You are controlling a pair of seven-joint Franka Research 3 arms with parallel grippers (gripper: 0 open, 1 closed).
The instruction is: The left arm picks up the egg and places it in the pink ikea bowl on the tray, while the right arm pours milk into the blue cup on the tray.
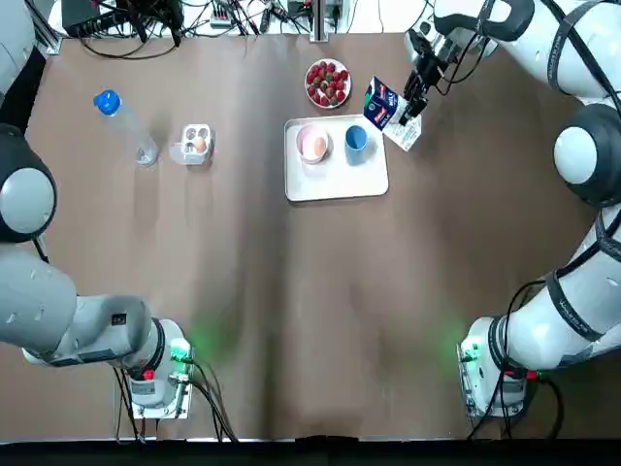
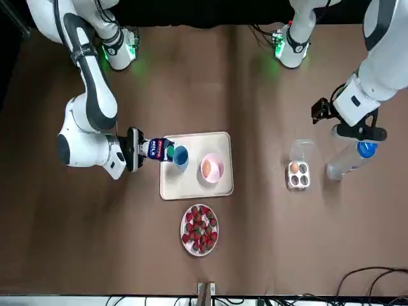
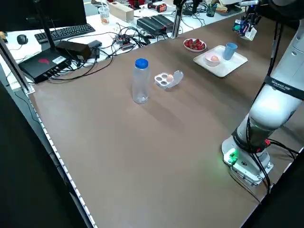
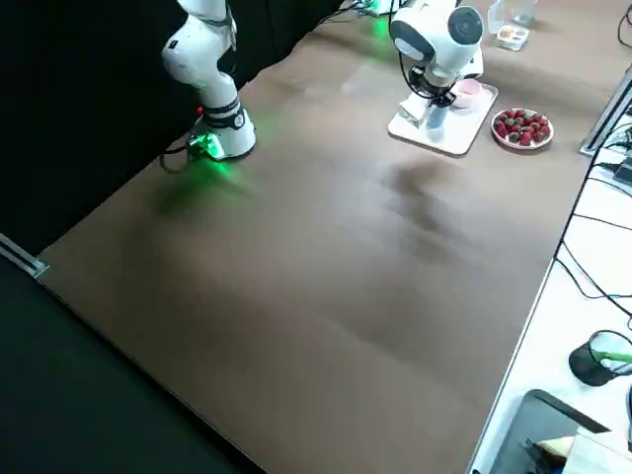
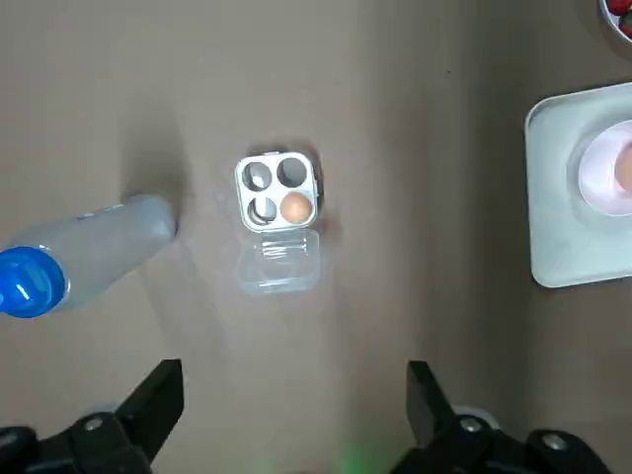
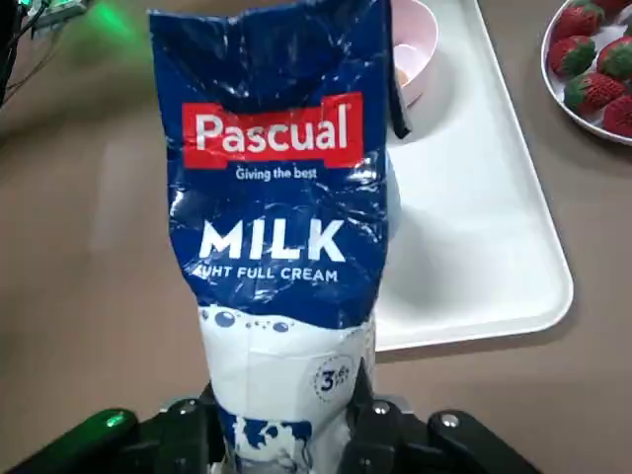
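A white tray (image 1: 340, 180) holds a pink bowl (image 1: 301, 136) with a brown egg (image 1: 316, 147) inside, and a blue cup (image 1: 356, 143) upright just beside the bowl. A blue-and-white milk carton (image 1: 381, 104) is tipped steeply, its top toward the cup.

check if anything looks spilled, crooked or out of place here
No spill shows. The milk carton in the right gripper is creased and tipped toward the blue cup. The egg box lies open holding one egg; another egg sits in the pink bowl. The left gripper hangs open nearby.
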